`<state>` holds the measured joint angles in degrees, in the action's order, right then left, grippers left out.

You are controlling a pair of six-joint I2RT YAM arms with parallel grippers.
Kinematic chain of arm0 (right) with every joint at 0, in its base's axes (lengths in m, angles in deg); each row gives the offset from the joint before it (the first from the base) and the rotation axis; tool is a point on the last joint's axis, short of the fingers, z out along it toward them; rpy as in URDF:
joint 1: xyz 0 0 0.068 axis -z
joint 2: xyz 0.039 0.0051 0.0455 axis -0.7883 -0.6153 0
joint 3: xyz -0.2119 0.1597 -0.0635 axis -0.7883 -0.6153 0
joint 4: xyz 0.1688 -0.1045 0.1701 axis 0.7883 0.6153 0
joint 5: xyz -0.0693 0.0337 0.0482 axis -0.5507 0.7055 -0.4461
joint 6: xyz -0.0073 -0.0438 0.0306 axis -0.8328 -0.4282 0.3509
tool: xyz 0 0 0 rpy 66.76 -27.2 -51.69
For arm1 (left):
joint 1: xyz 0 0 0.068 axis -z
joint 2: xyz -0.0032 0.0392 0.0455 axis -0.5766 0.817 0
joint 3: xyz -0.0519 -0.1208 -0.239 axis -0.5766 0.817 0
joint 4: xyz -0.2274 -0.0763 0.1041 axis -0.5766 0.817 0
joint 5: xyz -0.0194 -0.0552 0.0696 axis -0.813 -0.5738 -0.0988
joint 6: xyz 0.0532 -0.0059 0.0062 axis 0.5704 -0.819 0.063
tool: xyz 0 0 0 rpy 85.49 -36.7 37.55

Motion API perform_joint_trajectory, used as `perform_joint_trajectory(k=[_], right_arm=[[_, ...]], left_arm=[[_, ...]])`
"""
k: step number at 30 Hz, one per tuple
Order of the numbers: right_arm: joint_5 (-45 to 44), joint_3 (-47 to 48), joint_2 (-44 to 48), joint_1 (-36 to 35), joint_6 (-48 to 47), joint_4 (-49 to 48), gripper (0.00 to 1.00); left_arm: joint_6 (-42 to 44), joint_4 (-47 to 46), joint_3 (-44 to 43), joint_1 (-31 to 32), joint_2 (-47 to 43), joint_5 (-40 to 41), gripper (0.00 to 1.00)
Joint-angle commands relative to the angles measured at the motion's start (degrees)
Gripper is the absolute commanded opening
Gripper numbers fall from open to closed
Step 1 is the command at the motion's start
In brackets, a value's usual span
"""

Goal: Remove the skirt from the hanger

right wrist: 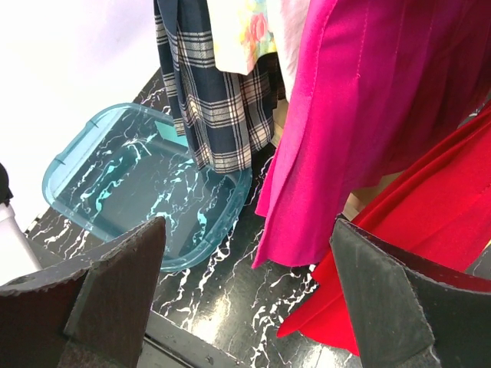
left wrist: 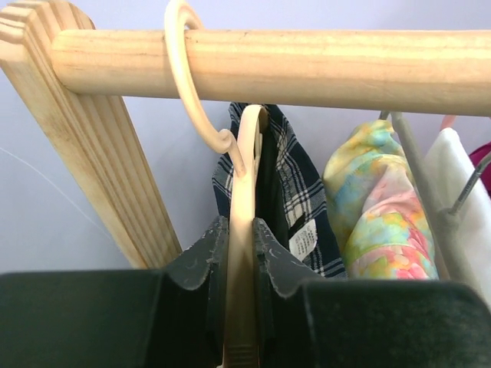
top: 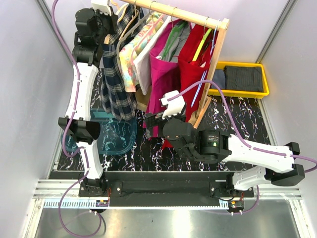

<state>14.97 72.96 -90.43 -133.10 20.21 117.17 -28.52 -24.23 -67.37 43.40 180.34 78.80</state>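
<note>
Clothes (top: 130, 62) close beside plaid skirt (top: 118, 87) and hanger (left wrist: 244, 192)

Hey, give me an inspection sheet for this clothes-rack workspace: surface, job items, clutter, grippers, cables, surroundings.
Surface: black white-veined marbled tabletop.
Job's things: navy plaid skirt hangs on a pale wooden hanger hooked over the round wooden rail.
Clutter: pastel tie-dye garment, magenta skirt and red garment on the rail; translucent teal tray near the plaid skirt; yellow plastic bin holding dark folded cloth.
Grippers: left gripper shut on the hanger; right gripper open, holding nothing, facing the magenta skirt's hem.
Cables: purple cables along both arms.
Surroundings: pale lilac walls.
</note>
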Motion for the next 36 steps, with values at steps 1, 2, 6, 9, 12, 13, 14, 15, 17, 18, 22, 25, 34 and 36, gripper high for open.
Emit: perform_joint_trajectory(k=[1, 2, 6, 9, 12, 13, 14, 15, 17, 18, 22, 25, 34, 36], right_arm=[[-0.88, -0.75, 0.84, 0.66, 1.79, -2.51, 0.97], [-0.71, -0.84, 0.66, 0.66, 1.88, -2.69, 0.97], [-0.09, -1.19, 0.14, 0.92, 2.05, -3.04, 0.97], [0.09, -1.55, 0.31, 1.01, 2.23, -3.13, 0.96], [0.09, -1.72, 0.22, 1.01, 2.58, -3.31, 0.96], [0.09, -1.81, 0.13, 1.1, 2.58, -3.31, 0.96], [0.17, -1.9, 0.31, 1.1, 2.58, -3.31, 0.96], [0.35, -1.98, 0.4, 1.1, 2.67, -3.22, 0.96], [0.26, -2.34, 0.66, 1.18, 2.5, -3.3, 0.96], [0.26, -2.34, 0.66, 1.1, 2.41, -3.31, 0.96], [0.26, -1.46, 0.4, 1.45, 1.18, -3.66, 0.96], [0.7, -0.58, 0.05, 1.54, 0.04, -4.79, 0.97], [3.69, -0.05, -0.92, 1.63, 0.65, -6.38, 0.96], [3.52, -0.23, -0.75, 1.71, 0.74, -6.38, 0.97]], left_arm=[[4.0, -16.15, -2.95, 0.25, -4.54, 4.41, 0.0], [4.44, -17.72, -2.69, 0.34, -5.67, 4.32, 0.0], [6.11, -19.32, -3.21, 0.87, -7.35, 3.18, 0.0], [6.55, -19.93, -3.13, 1.04, -8.49, 2.13, 0.0], [7.43, -20.37, -3.21, 1.22, -8.67, 2.47, 0.0], [7.78, -20.29, -3.13, 1.22, -8.76, 2.74, 0.0], [7.87, -20.11, -3.04, 1.22, -9.2, 3.0, 0.0], [7.78, -20.28, -2.43, 0.96, -9.72, 3.09, 0.0], [6.9, -20.81, -1.29, 0.08, -12.08, 2.22, 0.0], [6.82, -20.55, -0.32, -0.18, -13.06, 1.52, 0.0], [7.42, -13.89, 5.38, -2.64, -20.17, -3.05, 0.0], [10.93, -11.68, 16.79, -3.61, -29.92, -5.87, 0.0], [6.31, -4.66, 26.61, -3.97, -33.87, -9.05, 0.23], [4.54, 0.87, 7.41, -4.49, -24.89, -9.21, 0.47]])
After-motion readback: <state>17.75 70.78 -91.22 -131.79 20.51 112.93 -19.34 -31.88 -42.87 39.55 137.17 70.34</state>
